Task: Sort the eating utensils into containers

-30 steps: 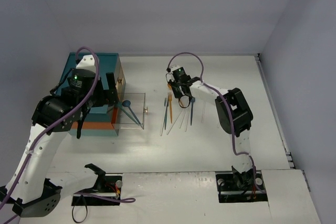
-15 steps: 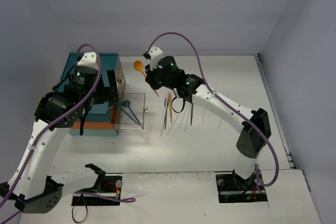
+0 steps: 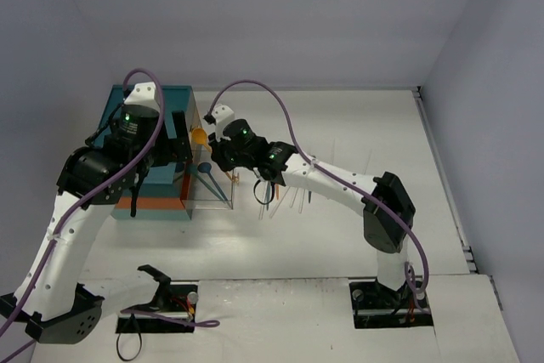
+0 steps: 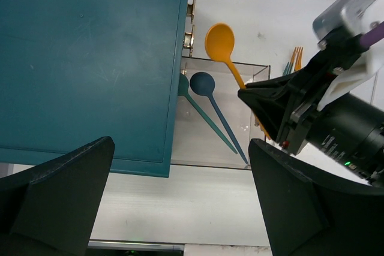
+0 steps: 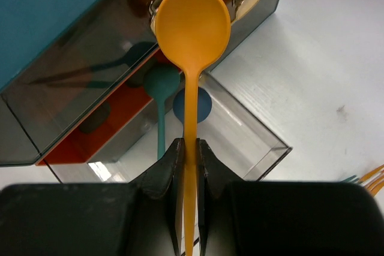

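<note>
Right gripper (image 5: pixel 189 148): jaws closed tight on the handle of the orange plastic spoon (image 5: pixel 192 25), bowl pointing away from the wrist. The spoon is held in the air over the clear pulled-out drawer (image 5: pixel 270 157) of the teal boxy chest (image 4: pixel 90 58).

Key relation: the drawer lies directly below the spoon. The spoon's long axis runs along the drawer's length, roughly in line with the blue spoon (image 4: pixel 203 82) and teal spoon (image 4: pixel 207 121) lying inside, and its bowl reaches toward the chest front.

Left gripper (image 4: pixel 181 142): spread wide and empty, above the chest edge.

Judgement: the right arm is placed for the drop, and a straight descent should clear the walls.
</note>
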